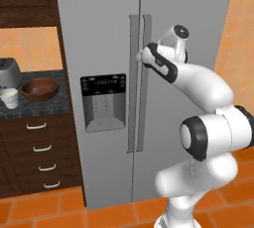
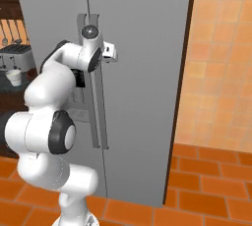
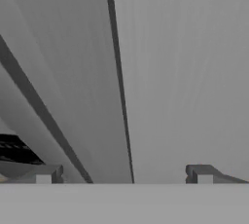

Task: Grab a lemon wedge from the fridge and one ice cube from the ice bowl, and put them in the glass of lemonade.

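1. The fridge (image 1: 99, 33) stands shut, both doors closed, with its two long vertical handles (image 1: 139, 83) side by side along the middle seam and the black dispenser panel (image 1: 103, 102) on the left door.
2. The pincer (image 3: 124, 173) is spread wide, its two dark tips far apart and pinching nothing.
3. In the left base view the pincer (image 1: 141, 56) sits right at the upper part of the handles, at about 11 o'clock from the arm's big elbow joint; whether it touches the right handle cannot be told.
4. In the hand view the handle bar (image 3: 87, 96) runs slantwise between the tips, with the plain grey door behind it.
5. On the dark worktop (image 1: 30, 104), at 9 o'clock from the fridge, rests the ice bowl (image 1: 40, 88).
6. The glass of lemonade (image 1: 10, 97) stands just beside the bowl, at its 9 o'clock.
7. A steel toaster (image 1: 9, 73) stands behind the glass, at its 12 o'clock.
8. White-handled drawers (image 1: 42, 147) sit under the worktop.
9. The floor (image 2: 206, 190) is orange tile.
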